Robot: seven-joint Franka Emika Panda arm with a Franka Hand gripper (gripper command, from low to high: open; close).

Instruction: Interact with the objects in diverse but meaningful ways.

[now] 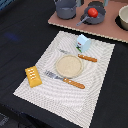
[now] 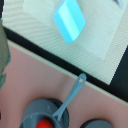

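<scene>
Exterior view: a pale woven placemat (image 1: 70,65) lies on the dark bench (image 1: 20,35), carrying a tan round plate (image 1: 68,65) at its middle, an orange-handled fork (image 1: 65,80) just beside the plate on the near side, an orange-handled knife (image 1: 82,56) just beyond it, a ridged yellow-orange block (image 1: 33,76) at the mat's edge toward the exterior view's left, and a pale blue-white carton (image 1: 83,43) standing near the far edge. Behind the mat sits the pink toy kitchen set (image 1: 107,27), bearing a grey pot (image 1: 65,7) and a grey pan (image 1: 92,15) holding the small red tomato (image 1: 92,12). Wrist view: the camera looks down on the carton (image 2: 70,20) lying on the mat (image 2: 100,45), and on the pan (image 2: 50,112) with its long handle and the tomato (image 2: 45,123) on the pink surface (image 2: 30,75). The tool is open and empty. Judged from this framing, the arm is positioned high between carton and pan, with no object yet engaged; the next move calls for choosing one target, centring over it and descending with the tool spread wide enough to straddle it.
</scene>
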